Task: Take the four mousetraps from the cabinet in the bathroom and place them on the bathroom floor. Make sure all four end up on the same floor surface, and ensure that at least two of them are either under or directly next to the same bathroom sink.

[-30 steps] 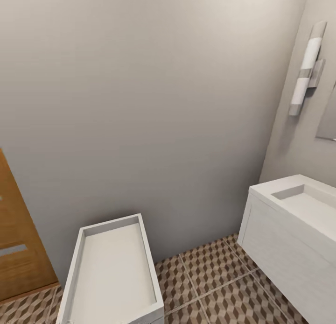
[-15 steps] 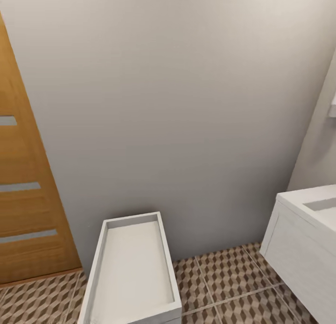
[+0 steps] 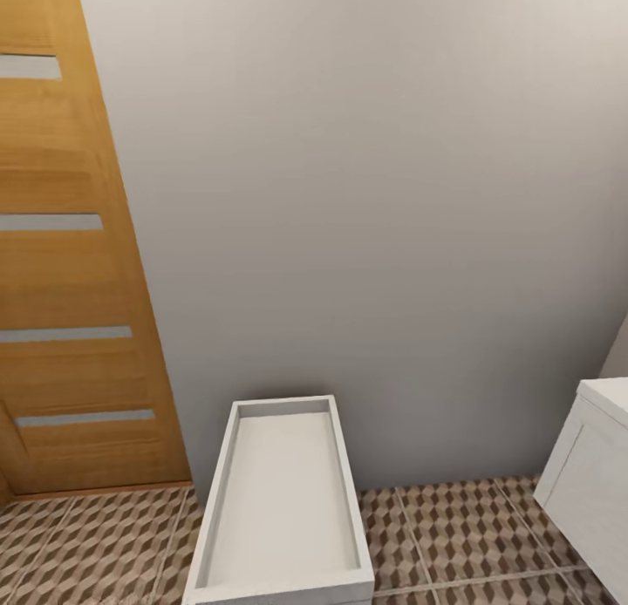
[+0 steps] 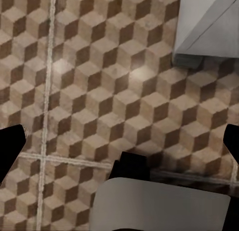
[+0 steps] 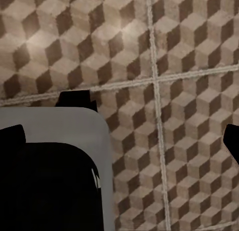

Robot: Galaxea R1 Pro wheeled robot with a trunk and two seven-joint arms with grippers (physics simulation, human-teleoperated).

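No mousetraps show, and the cabinet is out of view. The bathroom floor (image 3: 471,526) with its brown cube-pattern tiles runs along the foot of the grey wall. One white corner of the sink vanity (image 3: 593,465) stands at the right edge. In the left wrist view, my left gripper (image 4: 119,146) hangs open over bare tiles (image 4: 99,91), its dark fingertips (image 4: 10,151) far apart. My right gripper (image 5: 122,137) is also open above bare tiles (image 5: 189,66), with nothing between its fingertips (image 5: 231,138).
A tall oak door (image 3: 70,265) with grey slots fills the left side. A white open-topped box unit (image 3: 283,500) stands against the plain grey wall (image 3: 366,195). A white unit's corner (image 4: 209,26) shows in the left wrist view. Grey and black robot parts (image 5: 50,166) lie below the right gripper.
The head view has swung left: the door has come far into the picture, the sink has slid to the right edge, and the wall lamp and mirror have left it.
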